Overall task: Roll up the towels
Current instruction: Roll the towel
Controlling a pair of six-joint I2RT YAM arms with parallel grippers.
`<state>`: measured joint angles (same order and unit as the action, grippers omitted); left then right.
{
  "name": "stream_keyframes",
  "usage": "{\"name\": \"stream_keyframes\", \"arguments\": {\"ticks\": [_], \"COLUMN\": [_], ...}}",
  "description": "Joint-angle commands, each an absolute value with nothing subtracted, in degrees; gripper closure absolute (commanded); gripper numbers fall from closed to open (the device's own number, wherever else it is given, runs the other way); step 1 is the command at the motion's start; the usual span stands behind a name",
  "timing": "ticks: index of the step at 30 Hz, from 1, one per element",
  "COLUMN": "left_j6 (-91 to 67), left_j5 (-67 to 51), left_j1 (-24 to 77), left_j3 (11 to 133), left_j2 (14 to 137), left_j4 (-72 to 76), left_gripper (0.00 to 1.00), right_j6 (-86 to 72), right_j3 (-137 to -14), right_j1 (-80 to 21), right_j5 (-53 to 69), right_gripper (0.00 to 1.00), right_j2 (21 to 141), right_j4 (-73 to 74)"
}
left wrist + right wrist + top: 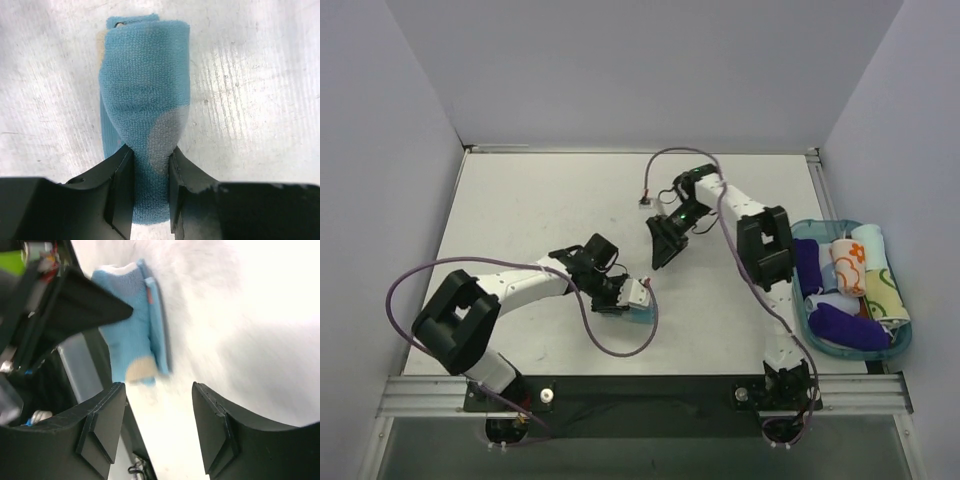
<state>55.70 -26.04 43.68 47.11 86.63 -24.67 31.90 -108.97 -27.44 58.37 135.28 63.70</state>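
A light blue towel (145, 90), rolled into a short bundle with a pale dot on it, lies on the white table. My left gripper (150, 180) is shut on its near end, and the cloth bulges between the two black fingers. From above, the left gripper (632, 296) sits at the table's middle front with the blue towel (643, 312) under it. My right gripper (663, 250) hangs open a little behind it, off the cloth. In the right wrist view the blue towel (132, 340) lies beyond the open right gripper (159, 410), which holds nothing. A white towel with orange prints (850, 262) lies rolled in the basket.
A clear blue basket (902, 340) at the table's right edge holds several rolled cloths, among them purple ones (845, 325). Purple cables loop from both arms over the table. Grey walls close in the left, back and right sides.
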Motion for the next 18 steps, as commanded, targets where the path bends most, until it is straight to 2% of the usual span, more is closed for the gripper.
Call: {"name": "stream_keyframes", "arguments": {"ticks": [1, 6, 11, 15, 18], "left_j6": [52.38, 53.78, 54.84, 55.63, 55.90], "left_j5": [-36.90, -45.42, -48.16, -48.08, -47.81], "left_j1": [38.34, 31.12, 28.65, 28.04, 27.86], "left_j3": [49.55, 63.00, 72.67, 77.77, 78.75], "left_j2": [94.21, 106.66, 117.14, 122.51, 124.18], "left_j4": [-42.42, -51.22, -59.40, -63.81, -65.04], "left_gripper": [0.83, 0.83, 0.85, 0.85, 0.85], "right_j6": [30.06, 27.78, 24.88, 24.78, 24.70], "right_j3": [-105.76, -94.68, -82.28, -69.56, -65.66], "right_j1": [-19.88, -14.86, -17.39, -25.64, -35.49], "right_j5": [56.51, 51.80, 43.26, 32.46, 23.75], "right_gripper": [0.44, 0.46, 0.53, 0.58, 0.61], "right_j2": [121.42, 105.85, 87.21, 71.77, 67.86], "right_j4": [64.60, 59.34, 50.72, 45.20, 43.42]}}
